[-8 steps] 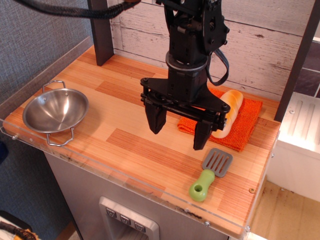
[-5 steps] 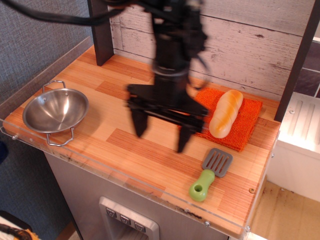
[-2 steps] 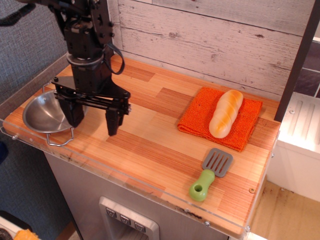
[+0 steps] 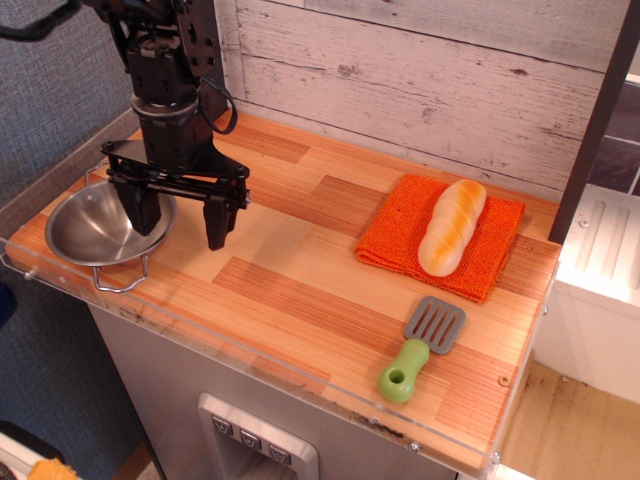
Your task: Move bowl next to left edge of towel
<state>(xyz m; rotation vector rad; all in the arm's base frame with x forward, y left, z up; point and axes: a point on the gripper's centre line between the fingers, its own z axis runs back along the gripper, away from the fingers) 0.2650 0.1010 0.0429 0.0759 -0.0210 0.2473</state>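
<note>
The shiny steel bowl point(image 4: 92, 232) with wire loop handles sits at the table's front left corner. The orange towel point(image 4: 400, 235) lies at the right, with a bread roll point(image 4: 452, 226) on it. My gripper point(image 4: 178, 218) is open and empty above the bowl's right rim. One finger point(image 4: 141, 207) hangs over the bowl's inside. The other finger point(image 4: 216, 221) hangs outside the bowl over the wood. The arm hides part of the bowl's far rim.
A grey spatula with a green handle point(image 4: 421, 347) lies near the front right. A dark post point(image 4: 203, 65) stands at the back left. A white plank wall point(image 4: 420, 70) runs along the back. A clear plastic lip point(image 4: 260, 365) edges the front of the table.
My gripper has travelled from over the towel's left side across the table to the bowl, staying open. In the last moment it shifted slightly back and left over the bowl's right rim.
</note>
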